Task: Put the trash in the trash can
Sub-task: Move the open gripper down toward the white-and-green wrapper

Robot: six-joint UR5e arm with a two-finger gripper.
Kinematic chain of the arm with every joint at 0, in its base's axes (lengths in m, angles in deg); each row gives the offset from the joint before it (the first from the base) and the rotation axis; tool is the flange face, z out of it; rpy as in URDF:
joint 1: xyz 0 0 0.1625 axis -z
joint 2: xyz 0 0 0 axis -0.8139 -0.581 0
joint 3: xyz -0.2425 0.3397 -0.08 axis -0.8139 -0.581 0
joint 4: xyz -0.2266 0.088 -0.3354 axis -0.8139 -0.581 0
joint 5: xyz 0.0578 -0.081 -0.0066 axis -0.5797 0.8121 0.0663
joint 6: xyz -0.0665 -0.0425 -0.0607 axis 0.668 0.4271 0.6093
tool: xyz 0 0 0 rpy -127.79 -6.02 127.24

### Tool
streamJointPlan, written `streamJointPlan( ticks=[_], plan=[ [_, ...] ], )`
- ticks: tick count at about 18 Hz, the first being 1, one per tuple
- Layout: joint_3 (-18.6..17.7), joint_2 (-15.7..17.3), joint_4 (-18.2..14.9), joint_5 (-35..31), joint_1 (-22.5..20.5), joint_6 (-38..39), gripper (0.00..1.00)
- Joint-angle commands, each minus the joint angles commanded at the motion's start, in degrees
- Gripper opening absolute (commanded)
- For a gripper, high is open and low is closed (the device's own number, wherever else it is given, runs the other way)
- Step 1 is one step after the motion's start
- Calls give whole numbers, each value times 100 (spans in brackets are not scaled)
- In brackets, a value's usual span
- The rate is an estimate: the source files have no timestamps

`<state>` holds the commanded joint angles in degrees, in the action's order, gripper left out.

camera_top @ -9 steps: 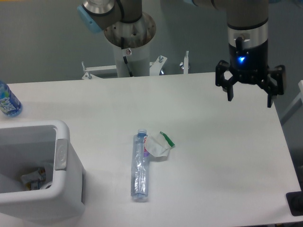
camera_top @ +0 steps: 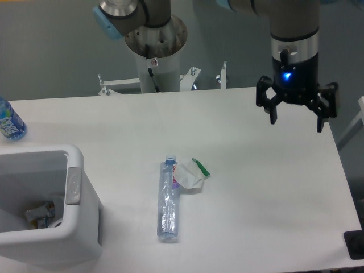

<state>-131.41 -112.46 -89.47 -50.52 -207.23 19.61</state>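
Note:
A long flattened clear bottle with a blue cap lies lengthwise near the table's middle. Touching its upper right side is a small crumpled white wrapper with a green edge. The white trash can stands at the front left, with some scraps inside. My gripper hangs open above the table's far right part, well away from the trash, with nothing between its fingers.
An uncrushed bottle with a blue label stands at the far left edge. The arm's base column rises behind the table. A dark object sits beyond the front right corner.
The gripper has barely moved. The bottle, wrapper and bin have not moved.

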Motion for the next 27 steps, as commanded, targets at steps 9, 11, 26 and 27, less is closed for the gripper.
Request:
streamJointPlan(
  ticks=[9, 11, 26, 27],
  plan=[
    [-975, -79, 686, -123, 500, 738, 100],
    [-1186, -105, 668, -88, 562, 730, 100],
    [-2267, -765, 1036, -88, 1002, -1345, 100],
    [-2347, -799, 1133, -88, 1011, -1336, 100]
  ],
)
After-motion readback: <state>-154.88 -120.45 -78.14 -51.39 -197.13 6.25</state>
